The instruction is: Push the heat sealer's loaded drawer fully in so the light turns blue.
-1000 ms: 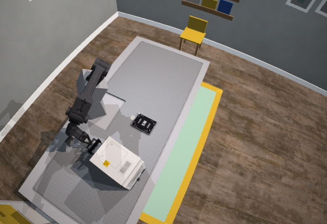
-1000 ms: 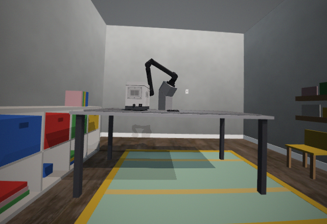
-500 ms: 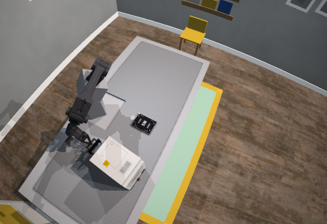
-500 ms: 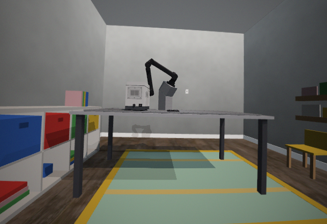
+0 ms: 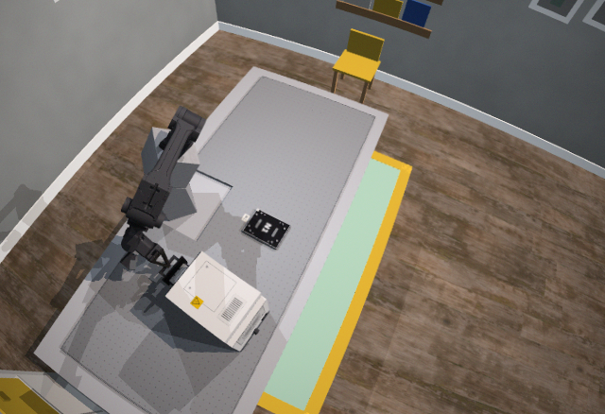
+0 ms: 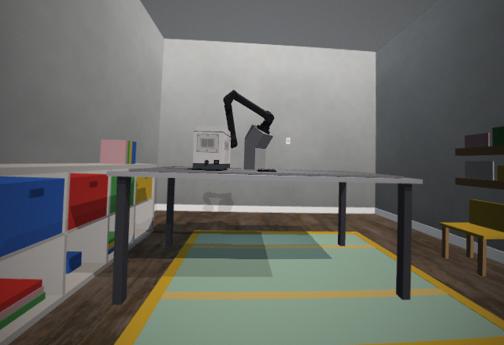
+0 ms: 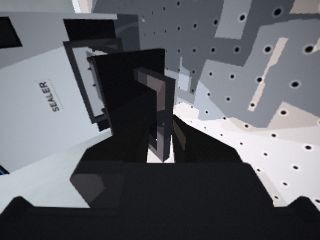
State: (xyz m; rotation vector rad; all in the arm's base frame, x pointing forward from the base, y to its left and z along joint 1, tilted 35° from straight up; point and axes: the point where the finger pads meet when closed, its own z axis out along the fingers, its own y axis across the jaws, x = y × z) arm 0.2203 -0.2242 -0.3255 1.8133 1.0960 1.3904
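The white heat sealer (image 5: 217, 300) stands on the table near its front left part, and also shows in the exterior view (image 6: 210, 147). Its dark drawer (image 5: 177, 268) sticks out a short way from the side facing the arm. My gripper (image 5: 164, 262) is low at the drawer's outer end, fingers close together with the drawer's handle between them. In the wrist view the fingers point at the dark drawer front (image 7: 100, 80) beside the face marked SEALER (image 7: 47, 95). The sheet, frame and light are hidden.
A black plate with white marks (image 5: 265, 228) lies on the table right of the arm, with a small white piece (image 5: 245, 215) beside it. The arm's grey base block (image 6: 255, 147) stands to the right of the sealer in the exterior view. The table's left edge is close to the gripper.
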